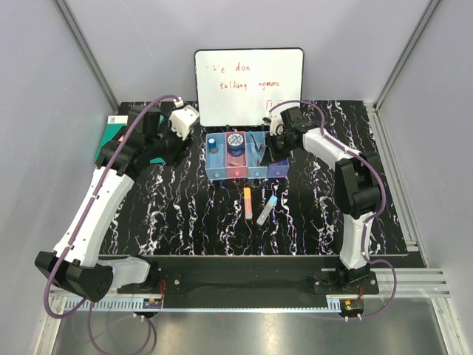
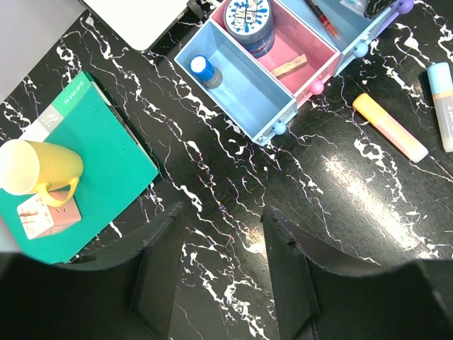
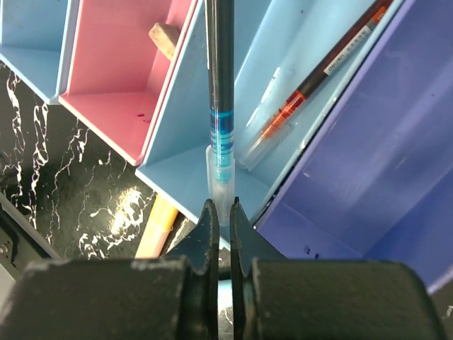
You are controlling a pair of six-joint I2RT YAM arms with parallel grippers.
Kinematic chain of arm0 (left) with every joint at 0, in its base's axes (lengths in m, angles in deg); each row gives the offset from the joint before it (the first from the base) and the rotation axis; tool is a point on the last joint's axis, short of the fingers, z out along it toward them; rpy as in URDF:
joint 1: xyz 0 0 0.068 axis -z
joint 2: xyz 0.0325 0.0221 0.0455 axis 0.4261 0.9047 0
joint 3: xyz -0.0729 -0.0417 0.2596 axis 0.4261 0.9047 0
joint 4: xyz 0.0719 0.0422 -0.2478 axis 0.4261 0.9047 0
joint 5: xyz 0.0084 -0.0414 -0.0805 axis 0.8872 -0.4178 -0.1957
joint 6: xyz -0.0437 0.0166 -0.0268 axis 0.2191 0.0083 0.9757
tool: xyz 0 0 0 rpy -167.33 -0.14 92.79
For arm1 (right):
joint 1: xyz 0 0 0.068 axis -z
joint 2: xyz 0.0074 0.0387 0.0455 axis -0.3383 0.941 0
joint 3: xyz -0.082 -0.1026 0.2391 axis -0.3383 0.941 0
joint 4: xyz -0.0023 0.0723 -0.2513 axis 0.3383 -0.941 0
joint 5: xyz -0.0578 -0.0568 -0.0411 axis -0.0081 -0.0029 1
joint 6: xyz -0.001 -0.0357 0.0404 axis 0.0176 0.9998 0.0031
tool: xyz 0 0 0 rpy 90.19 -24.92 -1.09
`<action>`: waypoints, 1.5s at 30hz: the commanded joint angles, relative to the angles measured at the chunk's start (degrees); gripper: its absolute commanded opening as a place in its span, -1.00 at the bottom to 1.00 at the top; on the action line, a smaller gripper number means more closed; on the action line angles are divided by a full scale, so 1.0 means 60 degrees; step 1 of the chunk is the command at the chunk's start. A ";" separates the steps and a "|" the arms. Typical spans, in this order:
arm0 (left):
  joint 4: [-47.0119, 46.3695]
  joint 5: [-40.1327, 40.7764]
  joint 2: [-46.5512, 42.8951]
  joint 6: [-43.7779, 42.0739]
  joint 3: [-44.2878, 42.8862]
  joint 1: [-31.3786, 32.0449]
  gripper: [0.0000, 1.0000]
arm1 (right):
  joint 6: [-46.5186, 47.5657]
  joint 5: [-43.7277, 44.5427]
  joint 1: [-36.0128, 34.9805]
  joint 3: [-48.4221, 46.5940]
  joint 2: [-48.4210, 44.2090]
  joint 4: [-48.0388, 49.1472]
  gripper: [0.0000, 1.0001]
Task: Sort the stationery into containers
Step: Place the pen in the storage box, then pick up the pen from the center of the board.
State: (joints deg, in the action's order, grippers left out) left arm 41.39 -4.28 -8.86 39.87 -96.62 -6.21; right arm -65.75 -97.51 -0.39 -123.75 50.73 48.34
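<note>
The four joined bins (image 1: 222, 174) stand mid-table: blue, pink, blue, purple. My right gripper (image 3: 219, 212) is shut on the clear-capped end of a dark pen with blue bands (image 3: 221, 106), holding it over the second blue bin (image 3: 283, 42), where a dark-red pen (image 3: 318, 78) lies. The round blue jar (image 2: 249, 20) sits in the pink bin (image 3: 120, 64). A small blue-capped item (image 2: 204, 69) is in the first blue bin (image 2: 241, 92). An orange marker (image 2: 391, 127) and a light-blue marker (image 2: 442, 99) lie on the table in front. My left gripper (image 2: 223, 227) is open and empty above the table, left of the bins.
A green folder (image 2: 92, 142) at the left carries a yellow cup (image 2: 39, 166) and a pink cube (image 2: 46, 216). A whiteboard (image 1: 249, 85) stands behind the bins. A small tan piece (image 3: 164, 35) lies in the pink bin. The purple bin (image 3: 375, 156) looks empty.
</note>
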 commanded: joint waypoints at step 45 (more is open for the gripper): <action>-0.0061 -0.1281 -0.0727 -0.0015 0.0669 -0.0135 0.82 | 0.0093 -0.1057 -0.0214 0.3730 -0.4012 -0.0991 0.90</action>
State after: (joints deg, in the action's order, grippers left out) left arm 41.89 -8.14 -11.07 39.26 -92.10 -6.80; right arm -65.16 -105.99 -1.44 -104.62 27.41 43.08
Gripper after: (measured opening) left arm 0.888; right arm 0.945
